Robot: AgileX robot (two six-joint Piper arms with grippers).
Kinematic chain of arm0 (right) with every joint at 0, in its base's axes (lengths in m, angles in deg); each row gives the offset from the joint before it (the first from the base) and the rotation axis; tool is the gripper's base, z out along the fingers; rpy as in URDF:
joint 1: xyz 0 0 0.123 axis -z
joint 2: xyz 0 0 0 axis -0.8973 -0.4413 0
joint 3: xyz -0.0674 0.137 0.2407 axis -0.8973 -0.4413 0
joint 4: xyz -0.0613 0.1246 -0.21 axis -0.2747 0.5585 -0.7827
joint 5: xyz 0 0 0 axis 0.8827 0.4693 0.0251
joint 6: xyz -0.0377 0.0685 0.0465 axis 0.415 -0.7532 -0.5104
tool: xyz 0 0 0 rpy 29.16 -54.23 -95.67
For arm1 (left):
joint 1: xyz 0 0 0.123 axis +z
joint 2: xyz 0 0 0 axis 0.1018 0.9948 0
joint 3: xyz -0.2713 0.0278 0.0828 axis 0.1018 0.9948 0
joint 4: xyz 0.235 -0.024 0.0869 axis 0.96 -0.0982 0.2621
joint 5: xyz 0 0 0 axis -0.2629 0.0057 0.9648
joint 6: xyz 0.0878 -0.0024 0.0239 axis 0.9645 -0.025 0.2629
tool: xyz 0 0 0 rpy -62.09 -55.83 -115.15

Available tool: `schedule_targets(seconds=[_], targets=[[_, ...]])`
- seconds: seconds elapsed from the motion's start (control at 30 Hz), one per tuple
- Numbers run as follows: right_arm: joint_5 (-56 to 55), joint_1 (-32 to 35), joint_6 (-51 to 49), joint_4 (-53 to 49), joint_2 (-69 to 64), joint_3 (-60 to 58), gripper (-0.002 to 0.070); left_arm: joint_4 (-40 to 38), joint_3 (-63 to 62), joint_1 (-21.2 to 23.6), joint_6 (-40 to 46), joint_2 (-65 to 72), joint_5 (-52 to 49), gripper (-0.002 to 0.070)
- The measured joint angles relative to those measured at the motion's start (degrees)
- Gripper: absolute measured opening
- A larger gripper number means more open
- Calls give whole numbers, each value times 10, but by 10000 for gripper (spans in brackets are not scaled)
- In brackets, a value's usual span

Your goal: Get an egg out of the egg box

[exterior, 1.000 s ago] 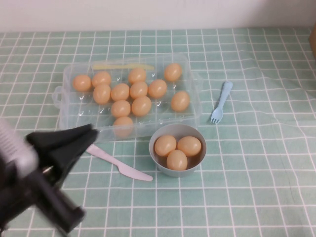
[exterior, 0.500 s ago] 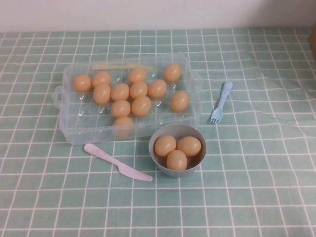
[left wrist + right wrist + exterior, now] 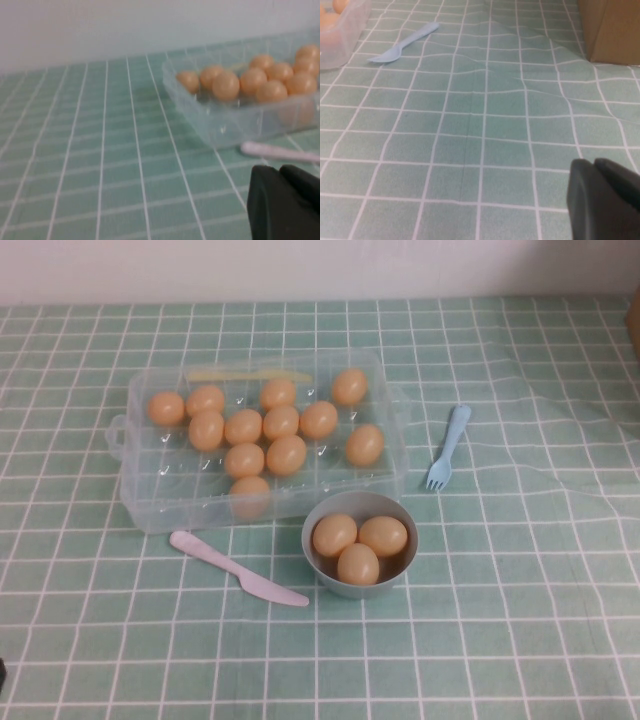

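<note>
The clear egg box (image 3: 140, 502) lies at the left middle of the table in the high view, lid off, with several orange-tan eggs (image 3: 286, 453) in its cups. It also shows in the left wrist view (image 3: 225, 125), with eggs (image 3: 226, 85) inside. Neither arm shows in the high view. My left gripper (image 3: 279, 172) hangs low over the cloth, short of the box's near left end, fingers together and empty. My right gripper (image 3: 594, 165) is over bare cloth to the right of the fork, fingers together and empty.
A round grey bowl (image 3: 318, 520) with three eggs stands just in front of the box. A pink plastic knife (image 3: 238, 568) lies left of the bowl. A blue fork (image 3: 447, 447) lies right of the box. A brown cardboard box (image 3: 610, 30) stands at the far right.
My left arm, which filled the lower left of the high view a second ago, has pulled back out of that view. The eggs, box and bowl have not moved.
</note>
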State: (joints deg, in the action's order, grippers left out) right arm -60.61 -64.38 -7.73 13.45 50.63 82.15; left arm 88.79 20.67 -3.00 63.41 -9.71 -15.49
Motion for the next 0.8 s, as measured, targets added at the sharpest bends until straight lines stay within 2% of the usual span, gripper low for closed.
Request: schedule_targets(seconds=[0.1, 0.2, 0.8], targets=[[0, 0, 0, 0, 0, 0, -18, 0, 0, 0, 0, 0, -71, -2], [0, 0, 0, 0, 0, 0, -18, 0, 1, 0, 0, 0, -96, -2], [0, 0, 0, 0, 0, 0, -18, 0, 1, 0, 0, 0, -98, -2]])
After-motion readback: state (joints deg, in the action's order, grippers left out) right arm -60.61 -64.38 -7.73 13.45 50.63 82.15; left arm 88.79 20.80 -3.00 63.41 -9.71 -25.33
